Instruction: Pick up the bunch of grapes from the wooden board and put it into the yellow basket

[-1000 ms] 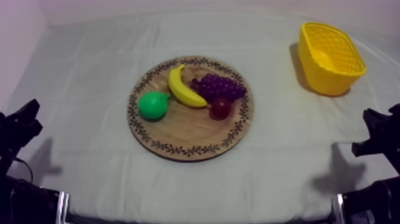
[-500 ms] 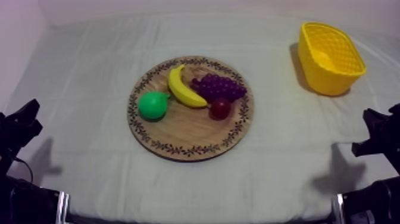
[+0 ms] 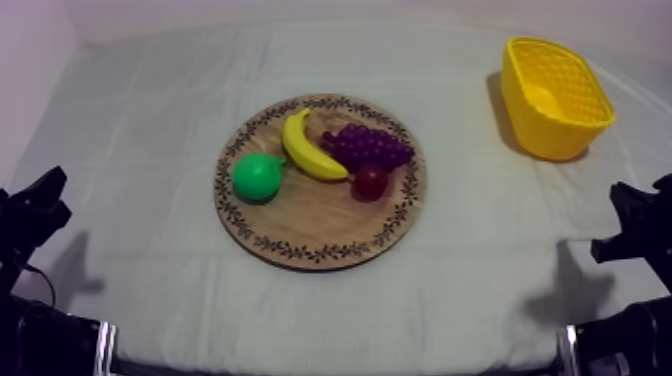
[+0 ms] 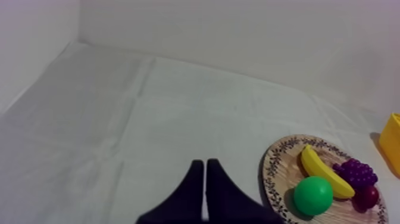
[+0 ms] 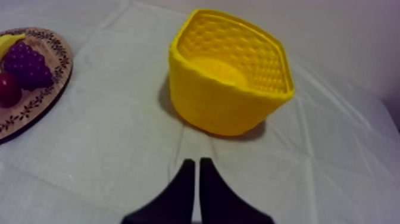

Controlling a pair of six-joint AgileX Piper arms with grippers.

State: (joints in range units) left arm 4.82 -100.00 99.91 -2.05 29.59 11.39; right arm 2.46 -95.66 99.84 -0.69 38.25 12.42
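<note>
Left wrist view: the left fingers (image 4: 200, 171) lie pressed together in a narrow black wedge, gripping nothing, low over the cloth-covered surface (image 4: 119, 119). Ahead of their tips and off to their right sits the round wooden board (image 4: 269, 173), apart from them. Of the fruit on it, the green pear (image 4: 313, 195) is nearest these fingers. The banana (image 4: 318, 173) lies just past the pear. The bunch of grapes (image 4: 357, 172) rests beyond the banana, touching it, on the part of the board farthest from these fingers. The small red fruit (image 4: 367, 197) sits just beside the grapes.

In the right wrist view the right fingers (image 5: 193, 171) are likewise closed flat against each other with nothing between them. The yellow basket (image 5: 229, 107) stands upright straight ahead of their tips, mouth up. Off to their left is the rim of the board, carrying the grapes and, nearer these fingers, the red fruit.

The top view shows both arms low at their own sides of the surface. The board lies between them. The grapes are on its half towards the right fingers, still on the wood and well apart from the basket, which stands beyond the right fingers.
</note>
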